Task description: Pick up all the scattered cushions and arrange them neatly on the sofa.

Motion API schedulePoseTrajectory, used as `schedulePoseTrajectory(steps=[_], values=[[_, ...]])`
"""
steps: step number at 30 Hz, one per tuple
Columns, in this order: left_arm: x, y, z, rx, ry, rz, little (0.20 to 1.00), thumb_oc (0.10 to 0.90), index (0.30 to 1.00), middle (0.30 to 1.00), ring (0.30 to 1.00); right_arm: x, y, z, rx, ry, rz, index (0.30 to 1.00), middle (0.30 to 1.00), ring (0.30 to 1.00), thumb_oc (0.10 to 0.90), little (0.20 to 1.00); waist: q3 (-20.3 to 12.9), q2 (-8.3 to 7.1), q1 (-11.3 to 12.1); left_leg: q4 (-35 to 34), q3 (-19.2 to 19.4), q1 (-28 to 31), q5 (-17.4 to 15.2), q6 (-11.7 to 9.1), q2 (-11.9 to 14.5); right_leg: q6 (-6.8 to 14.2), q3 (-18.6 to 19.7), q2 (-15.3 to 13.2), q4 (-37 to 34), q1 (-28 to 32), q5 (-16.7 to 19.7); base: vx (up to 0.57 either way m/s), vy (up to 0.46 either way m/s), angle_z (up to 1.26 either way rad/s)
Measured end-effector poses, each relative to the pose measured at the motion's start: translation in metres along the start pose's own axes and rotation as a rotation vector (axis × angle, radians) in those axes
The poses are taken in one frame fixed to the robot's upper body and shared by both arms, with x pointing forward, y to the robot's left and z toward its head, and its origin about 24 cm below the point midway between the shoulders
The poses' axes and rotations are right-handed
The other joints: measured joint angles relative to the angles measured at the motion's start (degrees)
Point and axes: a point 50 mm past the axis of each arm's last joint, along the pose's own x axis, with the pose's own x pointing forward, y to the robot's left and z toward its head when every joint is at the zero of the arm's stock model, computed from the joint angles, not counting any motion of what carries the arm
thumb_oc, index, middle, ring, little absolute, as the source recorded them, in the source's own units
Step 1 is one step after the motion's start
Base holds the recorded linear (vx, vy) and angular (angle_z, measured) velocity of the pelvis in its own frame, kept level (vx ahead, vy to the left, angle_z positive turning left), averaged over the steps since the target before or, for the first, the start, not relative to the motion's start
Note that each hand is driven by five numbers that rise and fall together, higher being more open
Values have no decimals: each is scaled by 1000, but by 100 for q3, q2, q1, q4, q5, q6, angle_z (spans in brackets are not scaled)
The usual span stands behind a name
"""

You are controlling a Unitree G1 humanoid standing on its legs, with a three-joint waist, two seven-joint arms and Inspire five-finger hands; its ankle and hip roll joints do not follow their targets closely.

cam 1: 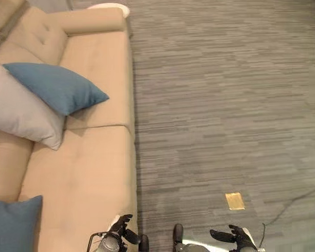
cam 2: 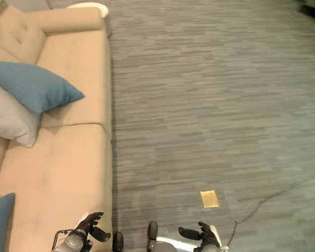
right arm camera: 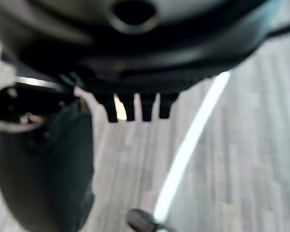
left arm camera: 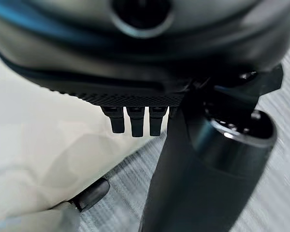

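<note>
A beige sofa runs along the left. On its seat a blue cushion leans over a light grey cushion against the backrest. The corner of a second blue cushion shows at the near left of the seat. A round white side table peeks out beyond the far armrest. My left hand hangs low at the sofa's front edge, open and empty. My right hand hovers over the carpet, also open and empty. The fingers and the fingers are relaxed in the wrist views.
Grey striped carpet covers the floor to the right of the sofa. A small gold-coloured rectangle lies on it near my right hand. The rolled armrest closes the sofa's far end.
</note>
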Motion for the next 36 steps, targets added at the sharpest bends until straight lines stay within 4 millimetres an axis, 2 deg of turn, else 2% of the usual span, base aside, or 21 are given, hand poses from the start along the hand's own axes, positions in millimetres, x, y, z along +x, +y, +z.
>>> schedulePoseTrajectory(steps=[1,5,8,13,15,16,17,18,19,20,21,22,25,28,30,31,32,33,34,35,36], values=[[1,8,1,-3,2,21,900,800,900,900,900,-1,2,-5,-9,21,5,900,900,900,800,900,15,14,53,70,178,18,-45,64,89,-18,-995,-446,518,73,-225,-33,-35,-84],[2,26,-3,-4,12,67,900,800,900,900,900,-7,6,-30,-34,90,23,900,900,900,800,900,1,-133,288,36,314,167,-30,33,39,49,-1108,-1108,694,549,-388,-32,-144,-29],[-3,23,-24,-33,76,71,900,800,900,900,900,-6,5,-30,-42,89,25,900,900,900,800,900,-25,19,366,106,432,320,-36,32,239,-124,-1111,-789,112,885,-270,60,-276,-34],[-8,7,-36,-71,114,40,900,800,900,900,900,-9,16,-27,-82,64,59,900,900,900,800,900,-129,-55,626,1185,298,79,-131,-131,619,-454,-887,-362,-275,1197,-276,28,-248,-33],[-7,7,-35,-131,120,55,900,800,900,900,900,-8,16,-23,-85,32,58,900,900,900,800,900,-201,-112,596,2954,111,-694,85,-502,939,-769,-731,-193,-224,1250,-457,86,-359,-37],[-6,10,-29,-137,92,67,900,800,900,900,900,-9,16,-25,-86,36,59,900,900,900,800,900,-220,-106,567,4188,-192,-1441,621,-904,1094,-1001,-610,-119,-156,1278,-554,184,-260,-31],[-4,9,-17,-136,37,71,900,800,900,900,900,-9,14,-28,-81,52,51,900,900,900,800,900,-262,-105,543,4978,-303,-2233,505,-923,993,-1118,-529,-97,-135,1243,-638,247,-180,-29],[-2,9,-7,-100,1,59,900,800,900,900,900,-11,14,-37,-91,86,50,900,900,900,800,900,-250,-149,594,3792,97,-2323,184,-568,529,-1114,-467,-156,-281,1288,-669,305,-120,-46],[-1,2,-2,-111,-5,43,900,800,900,900,900,-14,18,-47,-130,134,66,900,900,900,800,900,-203,-21,584,1804,635,-2196,309,-413,155,-996,-489,31,-306,1395,-717,468,-162,-43],[-1,0,-4,-104,3,36,900,800,900,900,900,-16,24,-53,-159,154,89,900,900,900,800,900,-200,8,546,863,890,-2101,505,-386,-78,-723,-474,223,-315,1578,-979,475,-136,-25],[-2,0,-9,-100,29,35,900,800,900,900,900,-18,28,-55,-164,162,100,900,900,900,800,900,-185,2,534,375,1045,-2046,604,-403,-211,-740,-473,350,-316,1689,-1145,427,-91,-26],[-2,4,-13,-126,49,53,900,800,900,900,900,-16,33,-47,-148,144,105,900,900,900,800,900,-171,-22,581,-33,1400,-1964,625,-418,-313,-844,-372,562,-314,1816,-1355,412,-35,-63],[-15,5,-55,-140,185,68,900,800,900,900,900,-15,42,-35,-156,106,123,900,900,900,800,900,-259,-407,650,127,1117,-1412,691,689,-734,-374,-180,551,-177,2402,-1725,441,6,-67],[-19,7,-67,-102,230,63,900,800,900,900,900,-18,51,-31,-163,75,148,900,900,900,800,900,-380,-523,700,95,947,-804,621,1084,-627,253,-559,36,2272,1656,-2258,190,66,-23],[-14,13,-56,-105,200,77,900,800,900,900,900,-13,48,-15,-158,24,137,900,900,900,800,900,-369,-467,689,241,782,-458,197,986,-651,850,-591,-671,4146,666,-2187,295,18,39],[-8,15,-37,-89,140,78,900,800,900,900,900,-10,43,-3,-149,-6,125,900,900,900,800,900,-273,-328,650,456,472,-302,-109,847,-602,1021,-260,-994,5805,-288,-1553,513,-106,111],[-5,5,-19,-96,69,56,900,800,900,900,900,-6,31,4,-156,-34,103,900,900,900,800,900,-203,-36,586,472,262,79,-298,734,-421,940,125,-1177,6297,-1062,-1543,367,-98,111],[-5,0,-17,-104,61,44,900,800,900,900,900,-4,25,5,-164,-41,86,900,900,900,800,900,-211,134,611,426,124,191,-388,641,-336,769,119,-1258,5871,-1220,-1637,480,-218,112],[-5,-8,-16,-120,58,27,900,800,900,900,900,-3,17,6,-171,-45,67,900,900,900,800,900,-272,244,508,568,-24,273,-396,334,-148,372,79,-1287,4121,-1126,-1658,209,-123,80],[-5,-12,-13,-118,50,15,900,800,900,900,900,-3,18,7,-169,-49,70,900,900,900,800,900,-281,197,482,665,-108,296,-512,390,-87,271,169,-1308,3340,-1140,-1513,430,-264,104],[-5,-5,-20,-120,77,35,900,800,900,900,900,-4,24,7,-174,-53,86,900,900,900,800,900,-292,170,479,707,-367,416,-737,-67,108,98,684,-1007,2132,-1094,-900,280,-215,91]])
